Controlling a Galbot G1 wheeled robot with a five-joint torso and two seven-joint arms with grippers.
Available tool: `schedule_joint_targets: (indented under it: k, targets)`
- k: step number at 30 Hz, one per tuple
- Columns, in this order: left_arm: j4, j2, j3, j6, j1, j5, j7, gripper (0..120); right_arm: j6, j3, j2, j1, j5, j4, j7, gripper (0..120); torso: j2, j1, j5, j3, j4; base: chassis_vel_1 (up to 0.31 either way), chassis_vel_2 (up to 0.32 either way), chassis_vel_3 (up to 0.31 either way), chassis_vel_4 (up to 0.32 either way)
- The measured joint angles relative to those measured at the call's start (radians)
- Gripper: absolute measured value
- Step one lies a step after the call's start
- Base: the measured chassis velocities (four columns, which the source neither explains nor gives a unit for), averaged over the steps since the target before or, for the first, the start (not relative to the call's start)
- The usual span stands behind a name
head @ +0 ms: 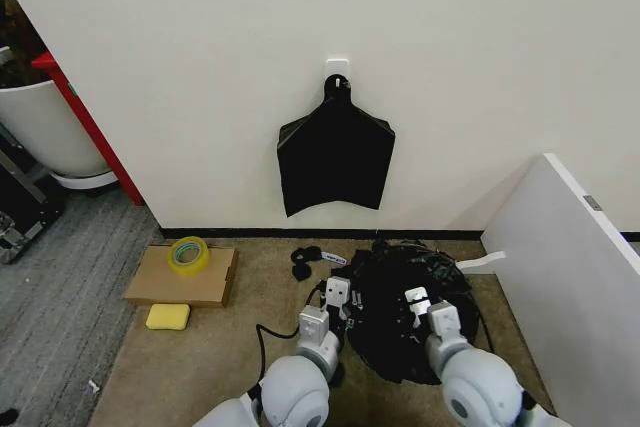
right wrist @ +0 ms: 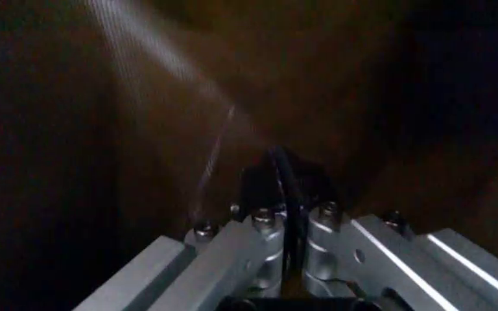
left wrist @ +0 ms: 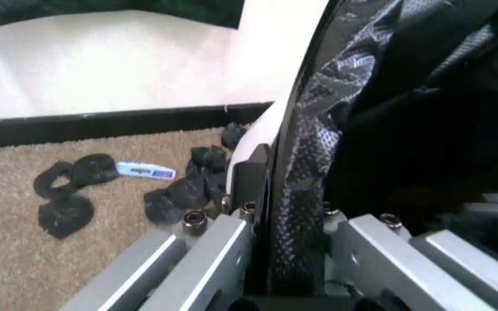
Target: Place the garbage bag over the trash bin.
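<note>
Garbage bag (head: pixel 405 322) sits crumpled on carpet (head: pixel 200 357) by wall, covering the bin; left gripper (left wrist: pixel 275 194) clamped on bag's edge at its left side; right gripper (right wrist: pixel 285 188) pinching bag film on right.

The bag (head: pixel 400 322) is thin black plastic, glossy and crinkled, catching pale highlights along its folds (left wrist: pixel 318 97). The bin (left wrist: pixel 275 58) under it shows as smooth cream-white plastic with a faint sheen. Both claws are brushed grey metal with bright screw heads, the left claw (left wrist: pixel 271 214) and the right claw (right wrist: pixel 288 194) each pinching a fold of the film. The floor (head: pixel 210 357) is rough tan carpet, matt. On it lie matt black scraps (left wrist: pixel 67 194), a plain brown cardboard sheet (head: pixel 180 282), a glossy yellow tape roll (head: pixel 188 253) and a porous yellow sponge (head: pixel 168 317).
</note>
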Motion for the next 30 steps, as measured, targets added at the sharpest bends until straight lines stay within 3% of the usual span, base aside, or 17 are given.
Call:
schedule_joint_targets:
  k: [13, 30]
  targets:
    - [-0.054, 0.044, -0.018, 0.015, 0.034, 0.04, 0.025, 0, -0.006, -0.139, 0.054, 0.106, -0.254, -0.121, -0.013, 0, 0.0, 0.0, -0.0001, 0.0, 0.0, 0.0, 0.0, 0.0, 0.0]
    - [-0.111, 0.061, -0.061, 0.023, 0.093, 0.044, 0.051, 0, -0.004, -0.158, 0.076, 0.144, -0.306, -0.187, -0.019, 0, 0.0, 0.0, 0.0001, 0.0, 0.0, 0.0, 0.0, 0.0, 0.0]
